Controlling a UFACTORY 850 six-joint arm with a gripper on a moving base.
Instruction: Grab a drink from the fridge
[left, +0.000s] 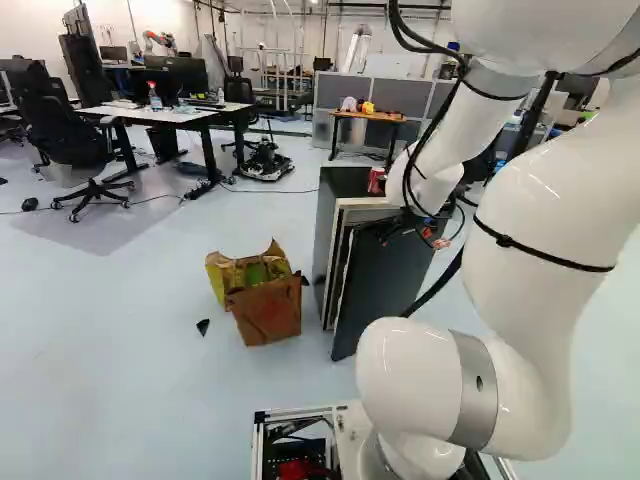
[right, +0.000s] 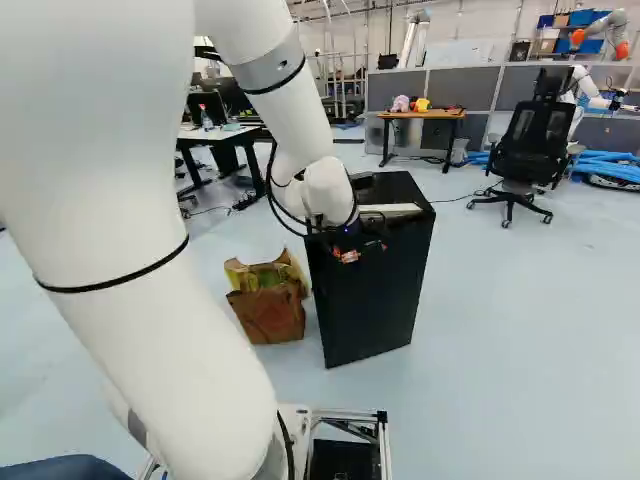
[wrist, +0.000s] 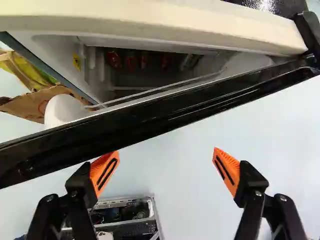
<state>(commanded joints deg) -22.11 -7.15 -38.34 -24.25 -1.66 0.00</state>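
Door-closing stage, as judged: the gripper (wrist: 165, 152), its fingers spread, is placed beside the ajar fridge door (wrist: 135, 120); red cans (wrist: 114, 60) are seen inside. Full closing is required next.

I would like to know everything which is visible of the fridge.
The fridge is a small, dark box standing upright on the floor. Its black door, glossy at the edge, is ajar, showing a pale, plastic-looking interior with red, can-like items. A red object rests on top. Whether the end effector touches the door is unclear.
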